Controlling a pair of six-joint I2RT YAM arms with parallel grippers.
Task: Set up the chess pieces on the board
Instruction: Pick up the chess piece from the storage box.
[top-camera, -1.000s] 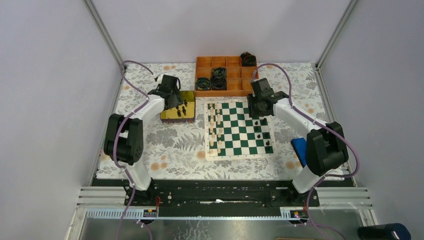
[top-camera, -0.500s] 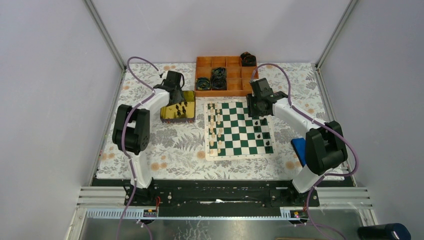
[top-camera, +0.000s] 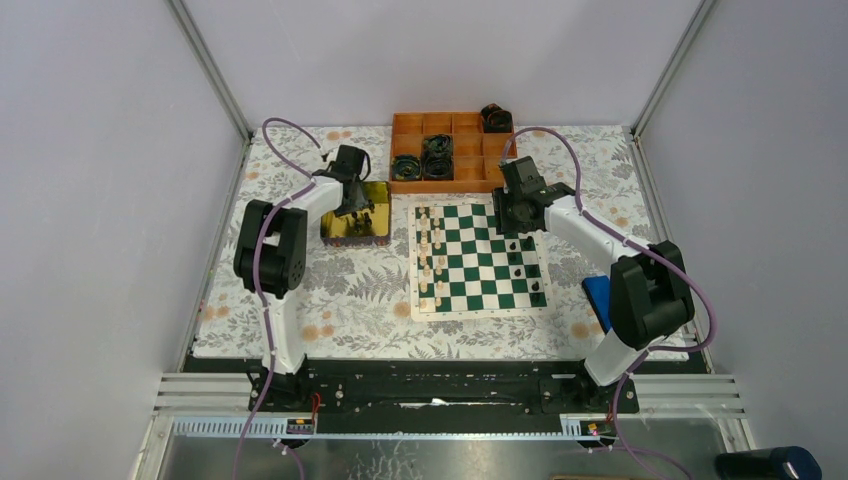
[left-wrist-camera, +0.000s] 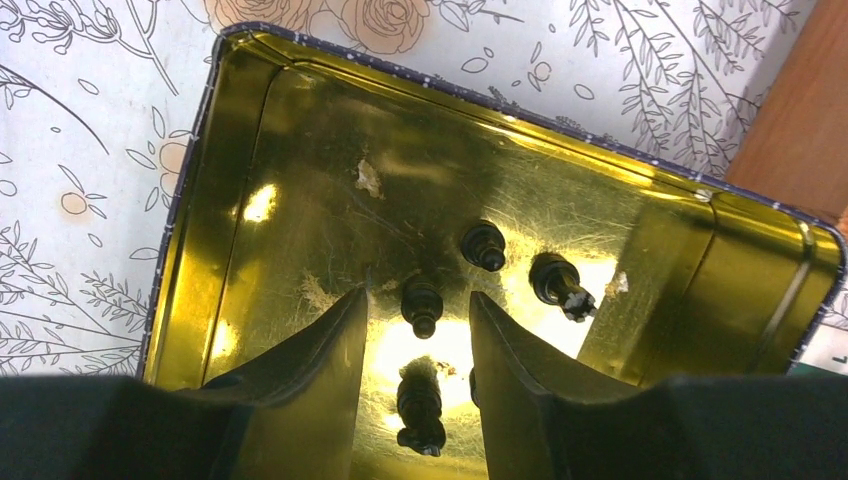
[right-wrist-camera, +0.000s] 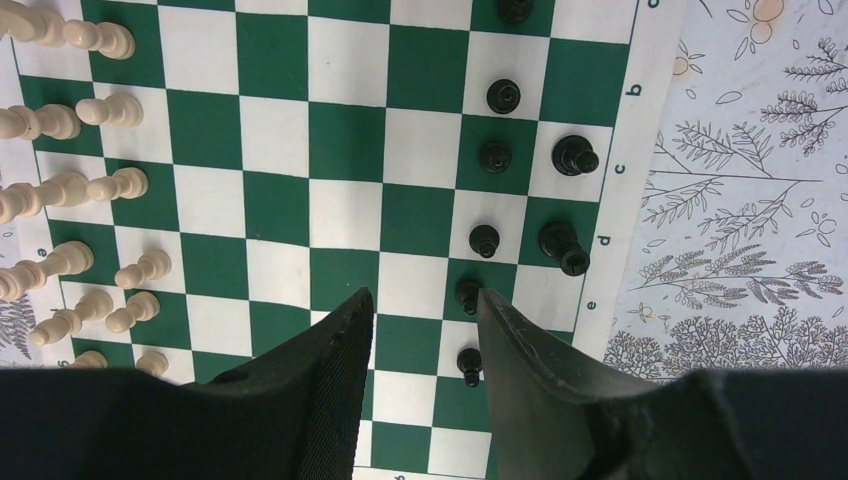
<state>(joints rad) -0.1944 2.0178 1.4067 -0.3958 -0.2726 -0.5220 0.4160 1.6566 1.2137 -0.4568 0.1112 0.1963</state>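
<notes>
Left end effector (left-wrist-camera: 417, 300) narrowed (over tin (left-wrist-camera: 300, 150))

Cream-white chess pieces (right-wrist-camera: 30, 200) run off the right wrist view's left edge. A black piece (right-wrist-camera: 515, 8) is cropped at the top. From above, their kinds are too small to tell.

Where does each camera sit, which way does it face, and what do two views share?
Top external: high behind the left arm and right arm, both in view, looking down on the table.
Left wrist: on its arm, looking down into the yellow tin of black pieces; left jaws at bottom.
Right wrist: on its arm, looking down on the board; right jaws at bottom.
Shared: top and right wrist, the board; top and left wrist, the tin.
</notes>
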